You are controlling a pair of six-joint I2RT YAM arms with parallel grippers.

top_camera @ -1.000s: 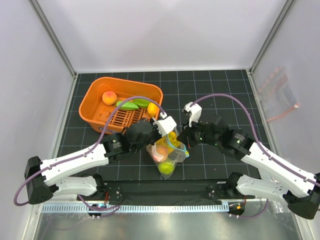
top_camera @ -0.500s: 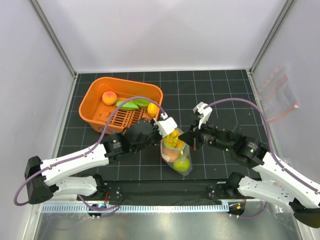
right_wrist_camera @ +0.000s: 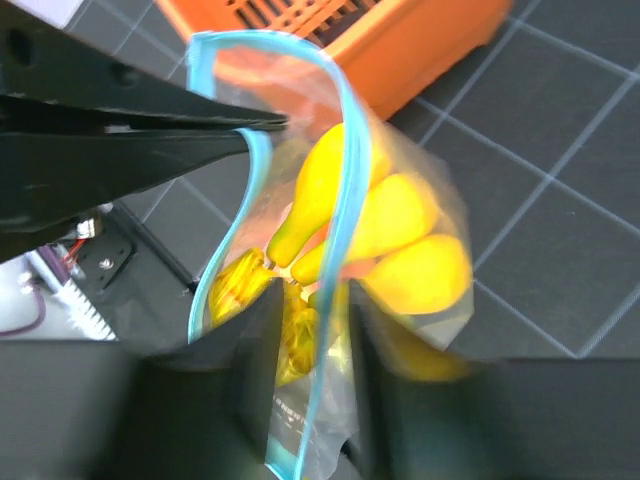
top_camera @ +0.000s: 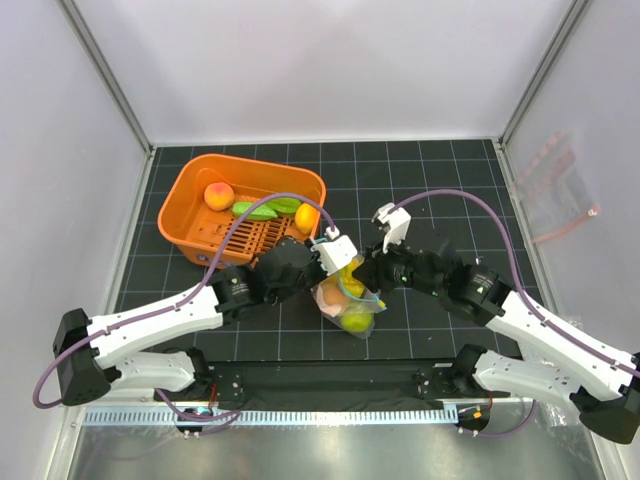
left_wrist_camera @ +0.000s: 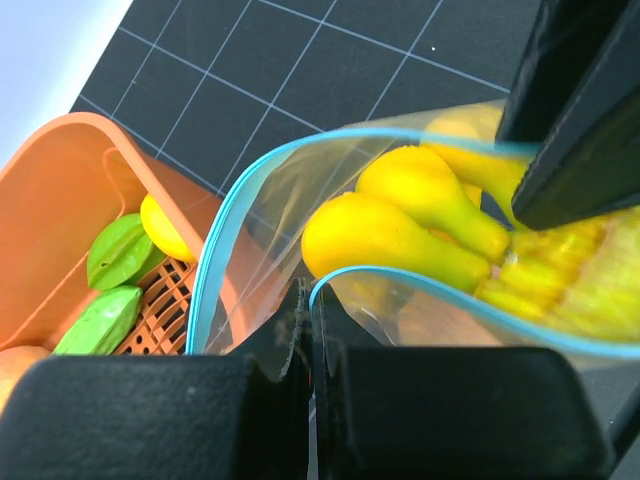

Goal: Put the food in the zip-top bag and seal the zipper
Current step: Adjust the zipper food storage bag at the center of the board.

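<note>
The clear zip-top bag [top_camera: 347,303] hangs between my two grippers, its mouth open. Inside lie yellow banana pieces [left_wrist_camera: 390,235], a green-yellow fruit [top_camera: 356,321] and an orange-pink piece. My left gripper [top_camera: 334,258] is shut on the bag's rim [left_wrist_camera: 308,300], beside the teal zipper [left_wrist_camera: 215,270]. My right gripper [top_camera: 366,272] is open; its fingers straddle the other zipper edge [right_wrist_camera: 345,150] without closing on it [right_wrist_camera: 310,320]. A peach [top_camera: 218,195], green pieces [top_camera: 262,210] and a lemon [top_camera: 306,218] lie in the orange basket [top_camera: 200,240].
The basket stands at the back left, close behind the left gripper, and shows in the left wrist view [left_wrist_camera: 60,200]. A second clear bag with a pink-red strip [top_camera: 560,195] lies against the right wall. White walls close in the black gridded mat [top_camera: 440,170].
The right gripper drew back to the right, then returned to the bag's mouth. The bag shifted a little to the right with the left gripper still holding it.
</note>
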